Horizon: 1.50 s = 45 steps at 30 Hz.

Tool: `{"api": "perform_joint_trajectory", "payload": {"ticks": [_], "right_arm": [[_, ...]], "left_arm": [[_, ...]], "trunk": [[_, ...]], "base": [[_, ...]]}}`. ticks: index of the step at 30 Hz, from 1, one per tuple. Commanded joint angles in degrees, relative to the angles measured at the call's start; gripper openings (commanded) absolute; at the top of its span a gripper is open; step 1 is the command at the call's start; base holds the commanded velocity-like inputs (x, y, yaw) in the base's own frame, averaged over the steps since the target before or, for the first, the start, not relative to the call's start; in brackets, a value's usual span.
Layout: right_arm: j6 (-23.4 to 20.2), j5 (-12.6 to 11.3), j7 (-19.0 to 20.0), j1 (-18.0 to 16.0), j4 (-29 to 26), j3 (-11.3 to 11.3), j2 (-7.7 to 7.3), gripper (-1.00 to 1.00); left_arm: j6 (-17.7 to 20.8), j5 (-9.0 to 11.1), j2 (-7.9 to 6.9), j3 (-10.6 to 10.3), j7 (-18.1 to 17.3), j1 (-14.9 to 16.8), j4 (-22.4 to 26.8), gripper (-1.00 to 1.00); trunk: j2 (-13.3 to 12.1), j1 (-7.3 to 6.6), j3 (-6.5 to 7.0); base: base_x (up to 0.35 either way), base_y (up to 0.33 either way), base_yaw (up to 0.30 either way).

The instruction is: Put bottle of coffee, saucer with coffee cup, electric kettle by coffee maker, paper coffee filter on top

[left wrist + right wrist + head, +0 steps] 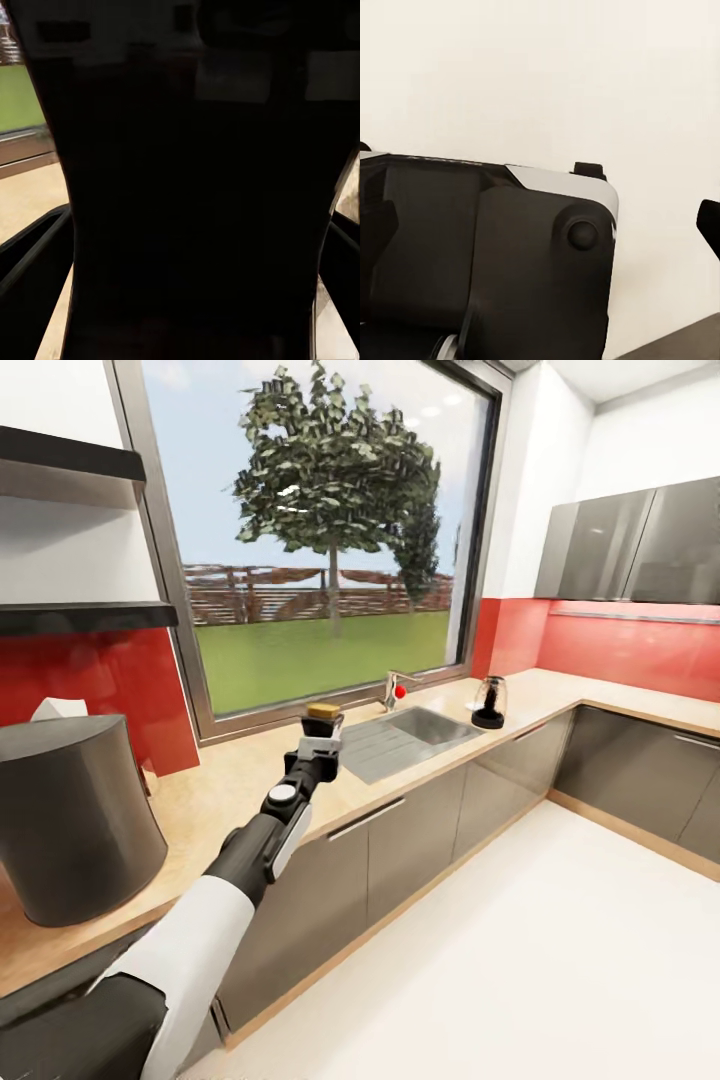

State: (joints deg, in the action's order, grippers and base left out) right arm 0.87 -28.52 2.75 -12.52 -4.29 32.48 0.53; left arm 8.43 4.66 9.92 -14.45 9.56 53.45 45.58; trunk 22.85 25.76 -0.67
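Now the left arm stretches out over the tabletop, and the left tool is clamped around the bottle of coffee, whose gold-brown lid pokes out above the fingers, held above the wood surface just at the 9 o'clock side of the sink. Over in the left wrist view that same bottle of coffee is a huge dark waisted shape, pale label patches near its upper part, with the black fingers pressed against both flanks; strips of tan worktop and green lawn peek past it. The head view adds the coffee maker, a big grey drum at 8 o'clock, cut off by the frame edge, with a pale paper coffee filter peeking from behind its top; hard to tell what it rests on. Close by at 3 o'clock of the sink stands the electric kettle. Two black shelves sit at 10 o'clock. The right wrist view gives dark robot housing against a pale surface; whether the right tool is wide or narrow, I cannot tell.
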Motion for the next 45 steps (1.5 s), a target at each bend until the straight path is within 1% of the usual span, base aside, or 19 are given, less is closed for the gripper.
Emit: {"api": "perform_joint_trajectory", "payload": {"ticks": [1, 3, 6, 7, 8, 9, 10, 12, 13, 14, 15, 18, 20, 22, 28, 34, 40, 42, 45], "right_arm": [[0.09, -0.57, 0.15, -0.04, 0.05, 0.43, 0.0, 1.0], [0.1, -0.57, 0.15, -0.04, 0.06, 0.46, 0.0, 1.0], [0.1, -0.57, 0.15, -0.04, 0.07, 0.48, 0.0, 1.0], [0.09, -0.57, 0.15, -0.04, 0.07, 0.48, 0.0, 1.0], [0.09, -0.57, 0.15, -0.04, 0.07, 0.48, 0.0, 1.0], [0.09, -0.57, 0.15, -0.04, 0.07, 0.48, 0.0, 1.0], [0.11, -0.57, 0.15, -0.04, 0.07, 0.48, 0.0, 1.0], [0.1, -0.57, 0.15, -0.04, 0.05, 0.5, 0.02, 1.0], [0.11, -0.57, 0.15, -0.04, 0.06, 0.53, 0.01, 1.0], [0.12, -0.57, 0.15, -0.04, 0.07, 0.51, 0.01, 1.0], [0.11, -0.57, 0.15, -0.04, 0.05, 0.53, 0.0, 1.0], [0.13, -0.57, 0.15, -0.04, 0.05, 0.53, 0.01, 1.0], [0.15, -0.57, 0.12, -0.04, 0.06, 0.49, 0.0, 1.0], [0.15, -0.57, 0.08, -0.04, 0.06, 0.45, 0.0, 1.0], [0.18, -0.57, 0.06, -0.04, 0.07, 0.4, 0.0, 1.0], [0.79, -0.5, 0.06, -0.04, 0.06, 0.46, -0.02, 1.0], [2.49, -0.42, 0.06, -0.04, 0.07, 0.55, -0.08, 1.0], [2.65, -0.41, 0.06, -0.04, 0.07, 0.56, -0.09, 1.0], [2.78, -0.4, 0.06, -0.04, 0.07, 0.55, -0.09, 1.0]], "left_arm": [[0.27, 0.35, -0.09, -0.23, -0.2, -0.38, 0.8, -1.0], [0.34, 0.21, -0.27, -0.27, -2.19, -1.17, 2.59, -1.0], [0.35, 0.02, -0.32, -0.35, -3.9, -1.58, 2.88, -1.0], [0.58, -0.21, -0.38, -0.62, -9.1, -3.0, 3.67, -1.0], [0.77, -0.26, -0.48, -0.75, -11.55, -3.52, 4.35, -1.0], [0.85, -0.28, -0.54, -0.82, -12.63, -3.77, 4.67, -1.0], [1.03, -0.32, -0.9, -1.04, -16.87, -5.18, 5.98, -1.0], [1.25, -0.4, -2.52, -1.18, -26.09, -8.05, 8.67, -1.0], [1.77, -0.39, -3.98, -1.21, -31.21, -9.02, 10.02, -1.0], [4.08, -0.4, -5.99, -1.25, -37.9, -10.32, 11.84, -1.0], [4.61, -0.41, -6.32, -1.23, -39.3, -10.87, 12.41, -1.0], [5.24, -0.43, -6.94, -1.24, -41.72, -12.51, 14.18, -1.0], [5.52, -0.4, -8.43, -1.28, -42.94, -16.2, 18.92, -1.0], [5.59, -0.42, -9.04, -1.28, -43.4, -17.98, 21.12, -1.0], [7.11, -0.44, -10.39, -1.28, -46.14, -21.24, 25.47, -1.0], [8.53, -0.44, -11.14, -1.28, -46.74, -23.74, 28.08, -1.0], [8.69, -0.44, -11.39, -1.23, -46.88, -28.26, 32.08, -1.0], [8.68, -0.42, -11.81, -1.21, -46.9, -29.7, 33.32, -1.0], [8.58, -0.36, -13.53, -1.22, -47.45, -32.89, 35.8, -1.0]], "trunk": [[0.08, 0.03, -0.07], [0.08, 0.03, -0.07], [0.08, 0.03, -0.07], [0.08, 0.03, -0.07], [0.08, 0.03, -0.07], [0.08, 0.03, -0.07], [0.08, 0.03, -0.07], [0.08, 0.03, -0.07], [0.08, 0.03, -0.07], [0.08, 0.03, -0.07], [0.08, 0.03, -0.07], [0.08, 0.03, -0.07], [0.08, 0.03, -0.07], [0.08, 0.03, -0.07], [0.08, 0.03, -0.07], [0.08, 0.03, -0.07], [0.08, 0.03, -0.07], [0.08, 0.03, -0.07], [0.08, 0.03, -0.07]], "base": [[-0.011, 0.0, 0.0], [-0.004, 0.0, 0.0], [0.0, 0.0, 0.0], [0.0, 0.0, 0.0], [0.0, 0.0, 0.0], [0.0, 0.0, 0.0], [0.0, 0.0, 0.0], [0.0, 0.0, 0.0], [0.0, 0.0, 0.0], [0.0, 0.0, 0.0], [0.0, 0.0, 0.0], [0.0, 0.0, 0.0], [0.0, 0.0, 0.0], [0.0, 0.0, 0.0], [0.0, 0.0, 0.0], [0.0, 0.0, 0.0], [0.0, 0.0, 0.0], [0.0, 0.0, 0.0], [0.0, 0.0, 0.0]]}}
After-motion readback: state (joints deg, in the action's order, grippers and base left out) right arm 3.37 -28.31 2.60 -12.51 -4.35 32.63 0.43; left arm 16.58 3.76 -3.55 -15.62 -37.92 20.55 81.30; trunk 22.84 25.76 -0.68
